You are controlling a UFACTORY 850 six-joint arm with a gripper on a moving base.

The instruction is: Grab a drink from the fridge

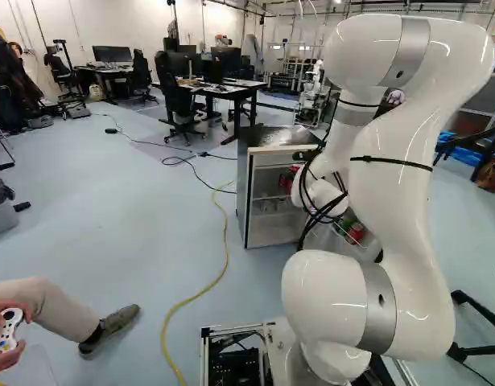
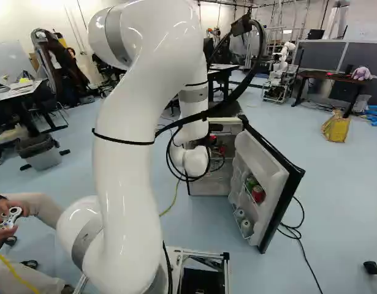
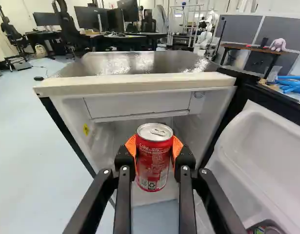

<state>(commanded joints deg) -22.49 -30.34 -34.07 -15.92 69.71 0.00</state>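
Red can [image 3: 153, 163] (upright) clamped between orange pads [image 3: 130, 145]; fridge [image 3: 135, 84] open.

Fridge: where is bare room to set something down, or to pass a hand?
The fridge top is bare behind its pale front edge. A hand could probably pass between the can in the gripper and the wall with the yellow sticker. The door is crowded low down with cans.

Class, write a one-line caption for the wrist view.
A red drink can held upright in the gripper before an open fridge, its door swung out to one side.
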